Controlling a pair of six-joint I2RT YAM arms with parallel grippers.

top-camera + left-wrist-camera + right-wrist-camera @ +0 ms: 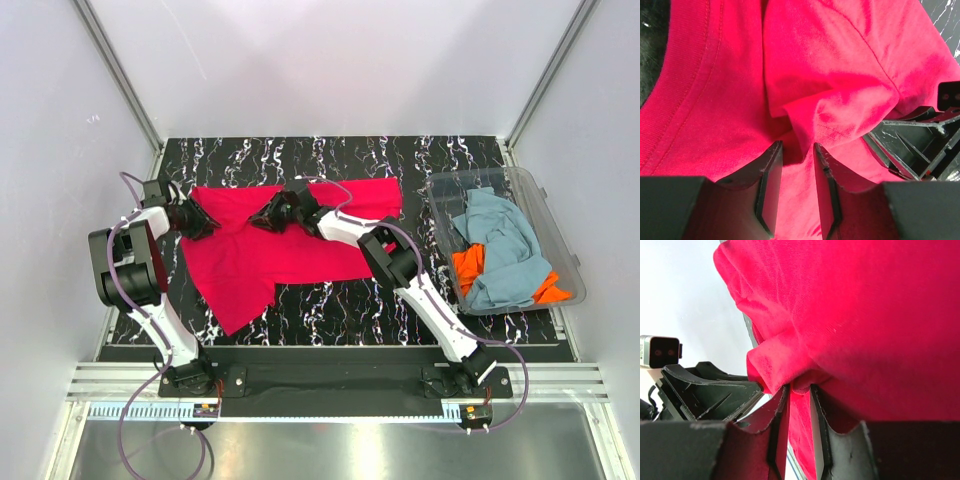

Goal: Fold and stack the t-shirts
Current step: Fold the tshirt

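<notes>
Pinches folds of the red t-shirt [260, 255] in left fingers [771, 180] and right fingers [819, 435], both nearly closed. Seems soft, light, floppy; best held by edges.

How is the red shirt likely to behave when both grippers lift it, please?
The red shirt will probably hang floppy: it bunches into soft folds where the left gripper and right gripper pinch it. It looks thin, so it is likely light. Its lower part, lying loose on the table, may trail behind.
</notes>
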